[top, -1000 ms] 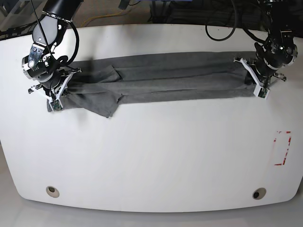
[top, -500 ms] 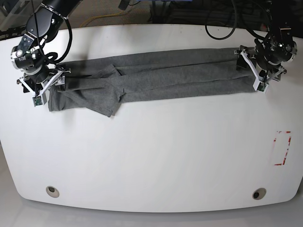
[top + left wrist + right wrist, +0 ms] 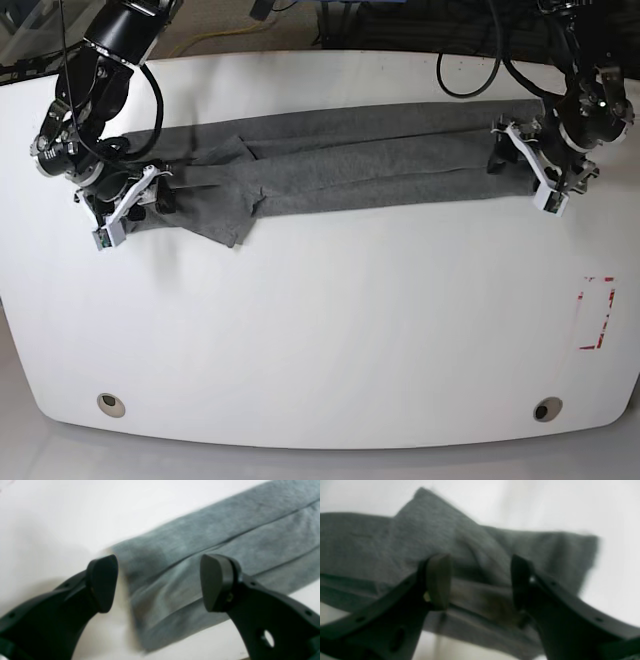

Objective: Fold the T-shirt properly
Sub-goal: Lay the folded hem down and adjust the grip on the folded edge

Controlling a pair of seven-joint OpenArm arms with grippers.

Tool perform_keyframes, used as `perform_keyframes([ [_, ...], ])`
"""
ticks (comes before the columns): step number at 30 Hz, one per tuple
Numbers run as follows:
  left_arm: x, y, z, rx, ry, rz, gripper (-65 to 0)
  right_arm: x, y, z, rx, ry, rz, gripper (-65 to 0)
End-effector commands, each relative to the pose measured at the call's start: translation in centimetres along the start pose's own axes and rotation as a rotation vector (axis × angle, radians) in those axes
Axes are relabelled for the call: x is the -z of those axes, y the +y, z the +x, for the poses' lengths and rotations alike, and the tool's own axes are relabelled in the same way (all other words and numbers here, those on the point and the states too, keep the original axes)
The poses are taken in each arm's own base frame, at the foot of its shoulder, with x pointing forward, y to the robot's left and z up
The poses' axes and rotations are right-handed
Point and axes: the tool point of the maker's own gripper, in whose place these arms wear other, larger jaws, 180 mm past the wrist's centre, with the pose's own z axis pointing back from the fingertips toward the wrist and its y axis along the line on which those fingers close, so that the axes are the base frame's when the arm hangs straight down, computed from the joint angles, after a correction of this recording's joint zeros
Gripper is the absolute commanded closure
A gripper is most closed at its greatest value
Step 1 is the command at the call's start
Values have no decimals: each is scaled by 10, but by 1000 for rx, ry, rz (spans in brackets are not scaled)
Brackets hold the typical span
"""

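Note:
The grey T-shirt [image 3: 380,165] lies on the white table [image 3: 320,330] as a long narrow folded strip, running side to side across the far half. A sleeve flap sticks out toward the front near its left end. My left gripper [image 3: 538,168] is at the strip's right end; the left wrist view shows it open [image 3: 158,582], fingers straddling the shirt's end [image 3: 225,530]. At the strip's left end is my right gripper [image 3: 130,200]. The right wrist view shows its jaws apart [image 3: 480,582] just above rumpled cloth [image 3: 420,530], gripping nothing.
A red dashed rectangle [image 3: 597,313] is marked on the table at the right. Two round holes [image 3: 112,404] [image 3: 547,409] sit near the front edge. Cables hang behind the table's far edge.
Both grippers were shut on the shirt's ends, then opened and let go. They drew back from the ends and have now come in over them again, the right one narrowing a little.

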Motion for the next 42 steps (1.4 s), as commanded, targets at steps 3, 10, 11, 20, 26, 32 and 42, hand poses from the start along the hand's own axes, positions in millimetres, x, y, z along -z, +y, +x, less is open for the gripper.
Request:
perform_keyframes([
  [3,10,0,-15,-25,39,-28,-469,3,-12,11,25,-44,2,-312],
  [10,21,23,-45,-28,154,24,-469,-6,-24,-24,22,45,-23,-309],
  [11,21,25,-47,-24,163,32,-469,-11,-27,-29,13,59,-35,-309],
  [20,23,40,-33,-8,146,62,-469,-32,-20,-66,-25,135,-56,-308],
  [26,27,47,-20,-17,121,68,-471,-51,-6,-33,-143,62,-92,-308],
  [32,28,49,-1,4,76,62,-474,-40,-3,-6,-130,5,-86,-308],
  [42,13,47,17,46,2,24,-503,15,-22,-32,105,75,25,-308],
])
